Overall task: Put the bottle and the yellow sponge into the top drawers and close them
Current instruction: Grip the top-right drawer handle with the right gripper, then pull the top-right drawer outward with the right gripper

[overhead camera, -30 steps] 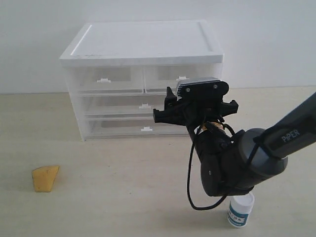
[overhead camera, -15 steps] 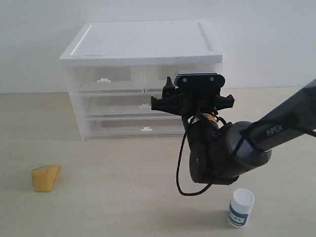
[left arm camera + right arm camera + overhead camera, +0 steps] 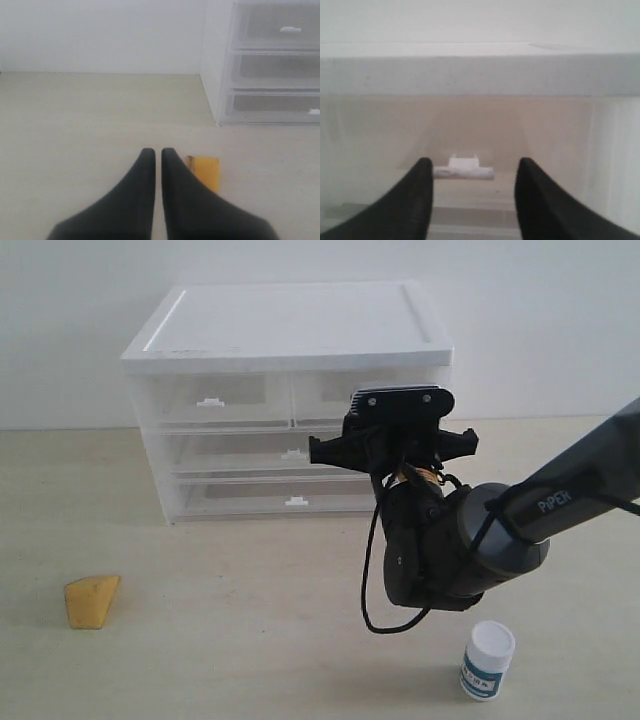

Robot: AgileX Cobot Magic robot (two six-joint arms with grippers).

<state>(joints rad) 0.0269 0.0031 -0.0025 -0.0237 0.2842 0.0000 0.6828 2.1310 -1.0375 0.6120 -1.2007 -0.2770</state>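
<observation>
The white bottle (image 3: 488, 660) with a teal label stands upright on the table at the front right, clear of the arm. At the front left lies the yellow sponge (image 3: 91, 600); in the left wrist view the sponge (image 3: 205, 171) sits just beside my left gripper (image 3: 158, 151), which is shut on nothing. Both top drawers, left (image 3: 212, 400) and right (image 3: 325, 392), are closed. My right arm's wrist (image 3: 398, 430) is held up in front of the right one. The right gripper (image 3: 475, 162) is partly open and closing, with that drawer's white pull tab (image 3: 464, 169) just ahead between its fingers, not touched.
The white-topped cabinet (image 3: 290, 325) stands at the back against the wall, with two full-width drawers (image 3: 260, 455) below the top ones, both closed. A black cable (image 3: 370, 590) loops under the right wrist. The cabinet's side (image 3: 215, 60) shows in the left wrist view.
My right arm has shifted left and closer to the right top drawer, so the bottle now stands fully uncovered. The sponge and the drawers have not moved.
</observation>
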